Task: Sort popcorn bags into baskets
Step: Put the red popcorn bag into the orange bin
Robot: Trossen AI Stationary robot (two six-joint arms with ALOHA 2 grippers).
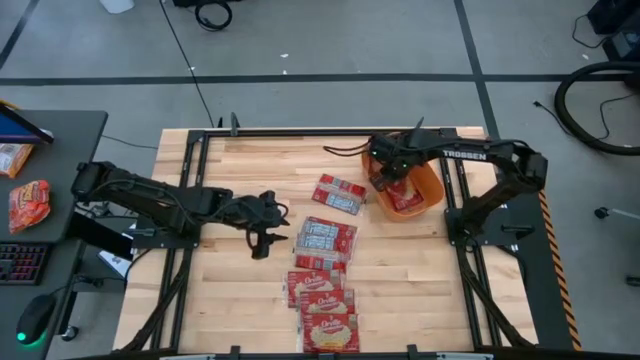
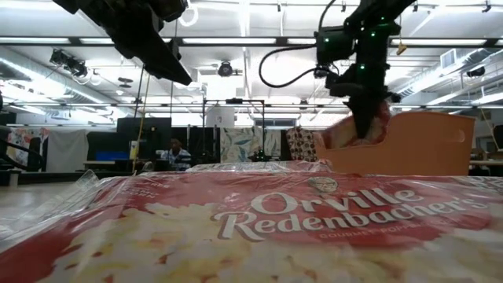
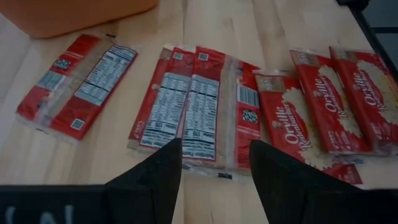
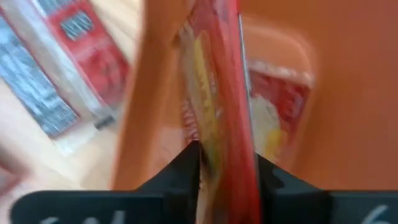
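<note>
Right pincer point(image 1: 385, 183) letting go of popcorn bag point(image 4: 217, 93) over orange basket point(image 1: 425, 200), wooden table point(image 1: 420, 270).

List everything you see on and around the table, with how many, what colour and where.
Popcorn bags on table: about six, red, some white-label side up; centre to near edge.
Popcorn bag being let go: one, red, edge-up over the basket.
Basket: one, orange, right side of table; a bag already lies in it.
Snack pouch: one, orange-red, on side desk.
Person: one, seated, room behind.
Left gripper: jaws open, beside middle bags.
Right gripper: jaws opening to let go of popcorn bag.
</note>
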